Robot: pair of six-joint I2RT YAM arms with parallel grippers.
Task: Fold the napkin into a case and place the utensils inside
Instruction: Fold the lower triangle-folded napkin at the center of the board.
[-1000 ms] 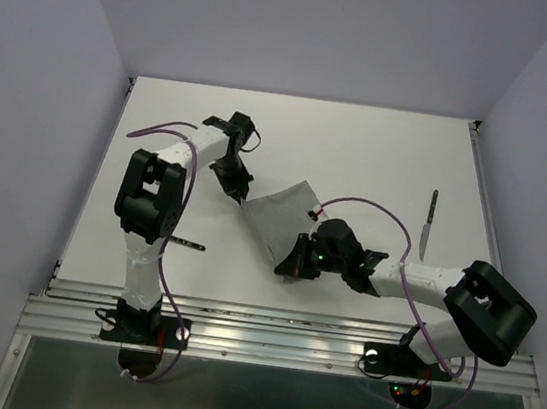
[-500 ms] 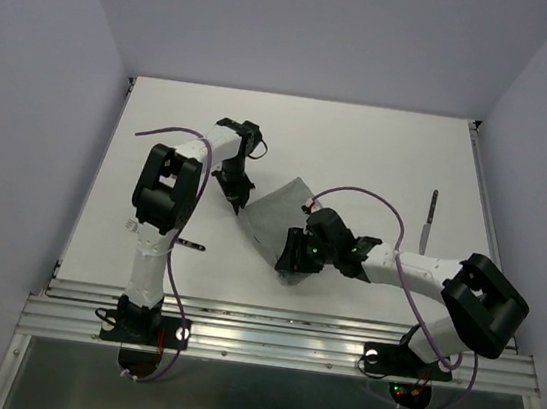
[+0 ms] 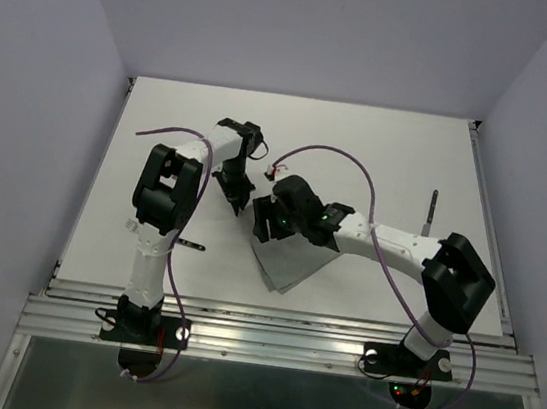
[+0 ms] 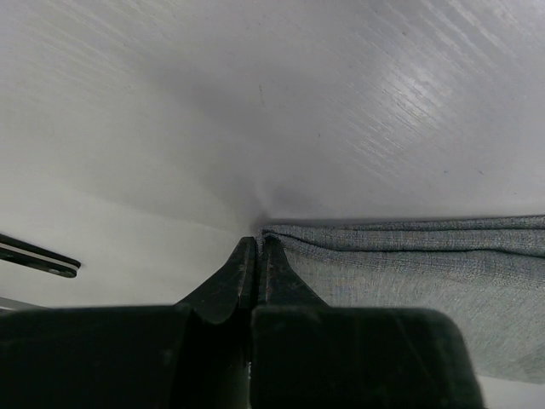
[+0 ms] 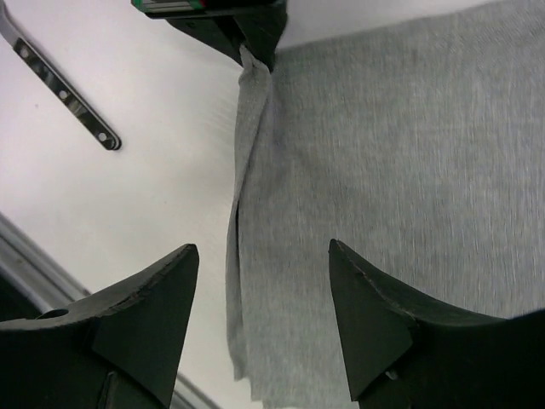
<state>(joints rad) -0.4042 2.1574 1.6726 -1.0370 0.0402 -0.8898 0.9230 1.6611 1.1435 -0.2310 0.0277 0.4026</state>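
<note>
1. The napkin (image 3: pixel 291 259) lies near the table's (image 3: pixel 382 148) middle, a little toward 6 o'clock.
2. The left gripper (image 3: pixel 241 198) is clamped on the napkin's 11 o'clock corner.
3. The right gripper (image 3: pixel 268 228) hangs over the cloth with its jaws apart, holding nothing.
4. A utensil (image 3: pixel 431 210) lies at 3 o'clock of the napkin and a dark handle (image 3: pixel 192 245) at 9 o'clock, both apart from it.

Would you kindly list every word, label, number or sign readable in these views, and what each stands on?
No text is readable in any view: the napkin is plain grey, the table plain white, and the utensil handle shows only small dots, no lettering.
</note>
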